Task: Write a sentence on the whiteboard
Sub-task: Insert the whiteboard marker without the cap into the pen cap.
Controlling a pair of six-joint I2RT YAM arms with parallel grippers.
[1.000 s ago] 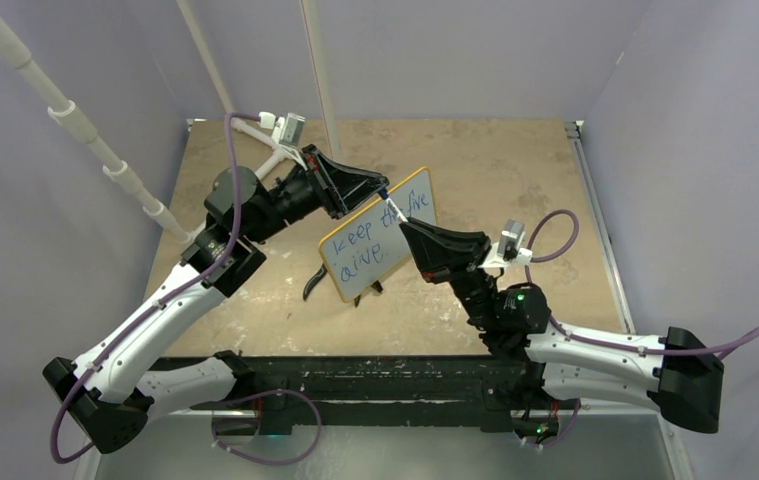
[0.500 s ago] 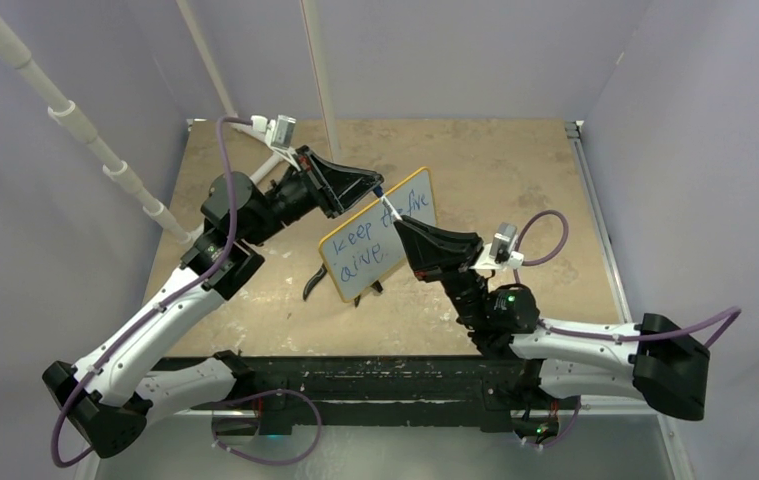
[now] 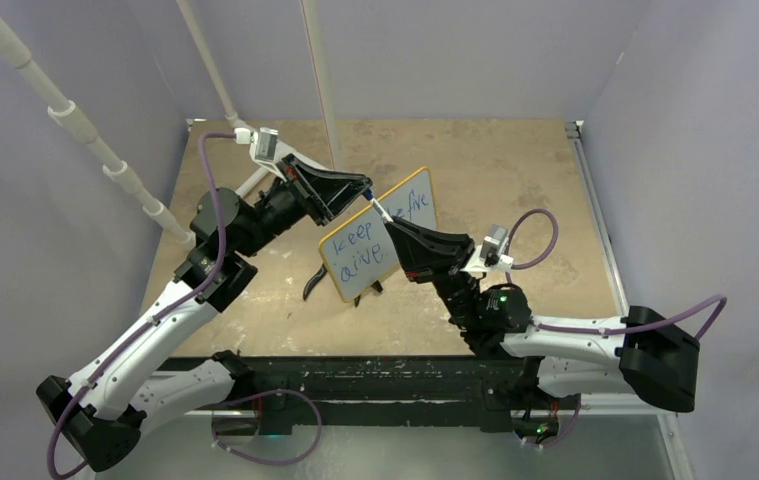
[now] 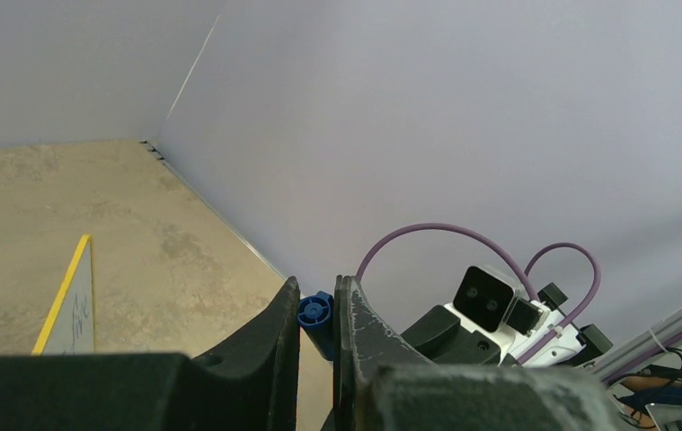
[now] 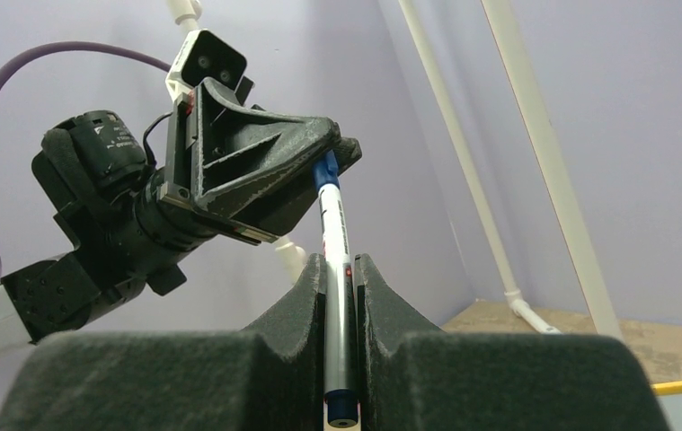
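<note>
left gripper (image 3: 360,190): pinches the blue cap (image 4: 314,312), just off the board's top edge
marker (image 5: 331,215): spans both grippers, crossing the board's face in top view
board (image 3: 360,252): stands on its feet on the table (image 3: 515,180), face towards the arms
sentence (image 3: 355,240): blue, two lines, "keep…" then "alive", middle of the top line hidden
right gripper (image 3: 395,225): clamps the marker barrel, over the board's right half

White shells cover the left arm (image 3: 145,335) and right arm (image 3: 567,340), with black joints. Purple cable (image 3: 217,205) loops along each (up to a grey wrist camera (image 3: 267,143)). The left pincer (image 3: 363,187) and right pincer (image 3: 392,222) are matte black.
</note>
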